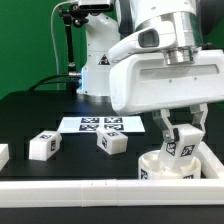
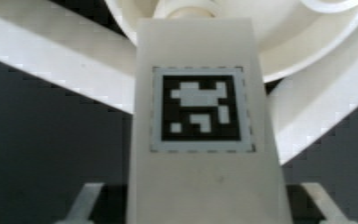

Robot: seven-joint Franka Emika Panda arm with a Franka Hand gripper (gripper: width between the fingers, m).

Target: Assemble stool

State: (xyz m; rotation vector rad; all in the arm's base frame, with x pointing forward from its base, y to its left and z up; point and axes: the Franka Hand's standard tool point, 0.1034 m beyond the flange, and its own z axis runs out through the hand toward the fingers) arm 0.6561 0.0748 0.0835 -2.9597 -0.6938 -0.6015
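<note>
Gripper [image 1: 178,137] clamps the held leg [image 1: 178,151] upright, tag facing camera, its lower end at the round seat [image 1: 150,167]; can't tell if they touch. First loose leg [image 1: 42,146] and second loose leg [image 1: 111,142] lie apart on the black table [image 1: 30,115], in front of the marker board [image 1: 100,125]. White rim bar [image 1: 70,188] runs along the front.

Your arm [image 1: 150,75] reaches in on the exterior view's right, wrist turned down, gripper [image 1: 179,138] pointing down at a slant. Its two grey fingers [image 1: 161,130] stand half apart — clamped on either side of an upright leg [image 1: 178,150].
</note>
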